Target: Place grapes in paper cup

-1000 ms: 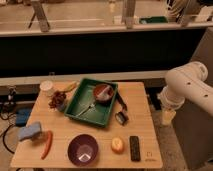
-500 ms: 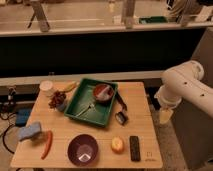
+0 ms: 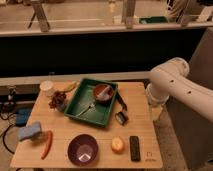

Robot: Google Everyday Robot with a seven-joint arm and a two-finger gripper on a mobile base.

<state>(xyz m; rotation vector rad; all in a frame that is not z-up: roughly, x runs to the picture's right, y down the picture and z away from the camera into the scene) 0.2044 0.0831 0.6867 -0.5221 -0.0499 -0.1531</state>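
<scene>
The grapes point(image 3: 57, 99), a small dark reddish-purple bunch, lie on the wooden table point(image 3: 142, 100) at its left side, just left of the green tray point(image 3: 80, 97). The paper cup point(image 3: 47, 88), short and cream-white, stands upright just behind and left of the grapes. My white arm point(image 3: 172, 82) hangs over the table's right edge, far from both. My gripper point(image 3: 155, 106) is tucked below the arm at that right edge and is mostly hidden.
The green tray holds a reddish-brown bowl point(image 3: 103, 92) and a utensil. A dark purple bowl point(image 3: 83, 149), a red chili point(image 3: 47, 144), a blue sponge point(image 3: 30, 131), an orange fruit point(image 3: 117, 144) and a black remote point(image 3: 134, 148) lie along the front. A black object point(image 3: 121, 117) lies right of the tray.
My arm has shifted slightly left, towards the table's right edge. The objects on the table have not moved.
</scene>
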